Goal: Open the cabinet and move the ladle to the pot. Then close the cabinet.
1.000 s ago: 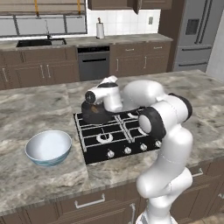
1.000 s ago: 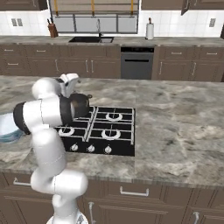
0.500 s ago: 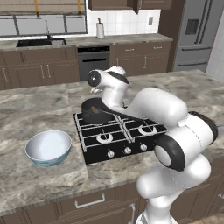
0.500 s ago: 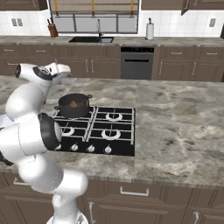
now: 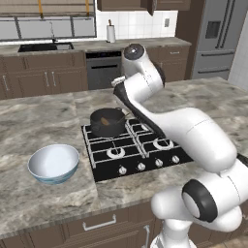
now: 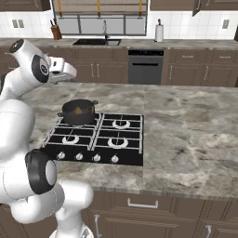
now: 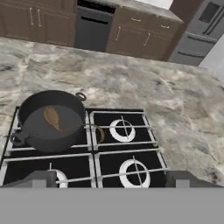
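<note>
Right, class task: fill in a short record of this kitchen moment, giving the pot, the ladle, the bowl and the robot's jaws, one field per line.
pot: on the hob's back-left burner
ladle: scoop inside the pot, handle leaning over its rim
bowl: on the counter, left of the hob, apart from it
jaws: open, holding nothing, above the hob

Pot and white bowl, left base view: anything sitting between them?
Nothing stands between the pot and the white bowl: just the cooktop edge and bare marbled counter, in the left base view.

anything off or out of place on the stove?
Ladle lies in the pot on the rear-left burner, scoop down. Upper cabinet door looks ajar. Nothing spilled or damaged.
</note>
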Tool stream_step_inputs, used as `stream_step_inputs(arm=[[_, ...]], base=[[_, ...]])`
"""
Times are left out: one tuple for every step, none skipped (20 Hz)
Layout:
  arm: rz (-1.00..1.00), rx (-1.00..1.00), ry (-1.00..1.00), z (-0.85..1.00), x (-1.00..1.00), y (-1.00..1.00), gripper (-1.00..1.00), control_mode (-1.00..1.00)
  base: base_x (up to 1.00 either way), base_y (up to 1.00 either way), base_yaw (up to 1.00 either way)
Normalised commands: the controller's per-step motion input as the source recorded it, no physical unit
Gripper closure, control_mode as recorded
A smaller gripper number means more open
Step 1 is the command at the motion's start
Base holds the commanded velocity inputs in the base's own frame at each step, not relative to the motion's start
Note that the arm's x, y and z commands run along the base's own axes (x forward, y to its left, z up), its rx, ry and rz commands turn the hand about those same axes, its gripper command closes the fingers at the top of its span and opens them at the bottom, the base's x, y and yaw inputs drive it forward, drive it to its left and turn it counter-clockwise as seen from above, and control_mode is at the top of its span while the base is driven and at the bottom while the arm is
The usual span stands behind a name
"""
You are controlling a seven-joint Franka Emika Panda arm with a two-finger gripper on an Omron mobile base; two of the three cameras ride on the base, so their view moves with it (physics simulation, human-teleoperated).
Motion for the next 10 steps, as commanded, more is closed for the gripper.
stream_step_inputs(arm=[[-0.10,0.22,0.26,0.36,-0.79,-0.41,-1.00,-1.00],[-0.08,0.21,0.25,0.25,-0.81,-0.46,-1.00,-1.00],[-0.07,0.22,0.28,0.13,-0.74,-0.48,-1.00,-1.00],[-0.06,0.23,0.28,0.04,-0.70,-0.44,-1.00,-1.00],[-0.06,0.25,0.31,0.00,-0.61,-0.44,-1.00,-1.00],[-0.06,0.24,0.34,0.00,-0.49,-0.33,-1.00,-1.00],[-0.05,0.24,0.36,0.00,-0.45,-0.36,-1.00,-1.00],[-0.05,0.20,0.36,0.00,-0.39,-0.31,-1.00,-1.00],[-0.05,0.17,0.37,-0.02,-0.36,-0.28,-1.00,-1.00],[-0.03,0.16,0.37,-0.07,-0.36,-0.23,-1.00,-1.00]], base=[[0.00,0.00,0.00],[0.00,0.00,0.00],[0.00,0.00,0.00],[0.00,0.00,0.00],[0.00,0.00,0.00],[0.00,0.00,0.00],[0.00,0.00,0.00],[0.00,0.00,0.00],[0.00,0.00,0.00],[0.00,0.00,0.00]])
